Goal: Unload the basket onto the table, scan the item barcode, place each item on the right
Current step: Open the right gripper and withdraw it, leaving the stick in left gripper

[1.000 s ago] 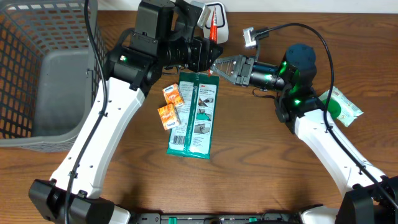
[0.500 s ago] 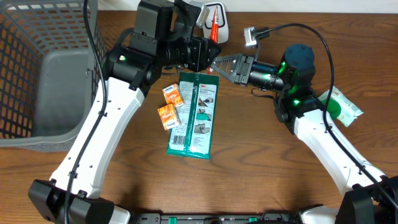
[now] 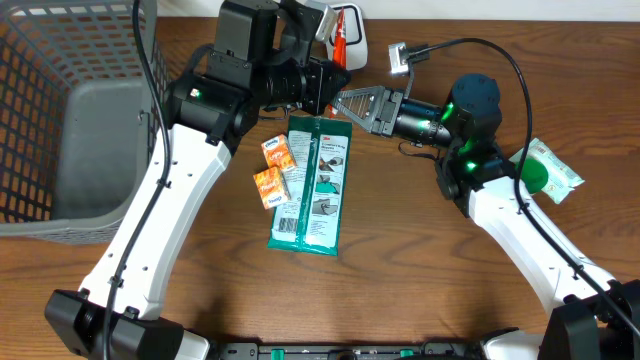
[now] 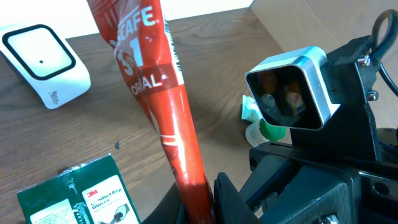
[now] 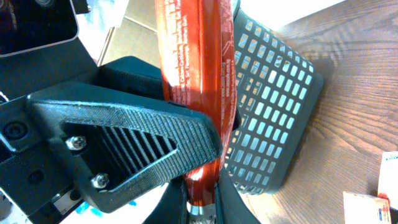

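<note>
Left wrist: coffee stick [image 4: 174, 137] between jaws

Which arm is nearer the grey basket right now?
Left. The left arm runs right alongside the basket. The right arm stands on the far side of the green 3M pack, reaching only as far as the red coffee stick.

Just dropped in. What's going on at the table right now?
Both arms have hold of the same red stick. The left gripper pinches one end and the right gripper is shut on it too, which looks like a handover in the air. The white scanner sits on the table just beyond. A green pack and two orange packets lie on the table below.
</note>
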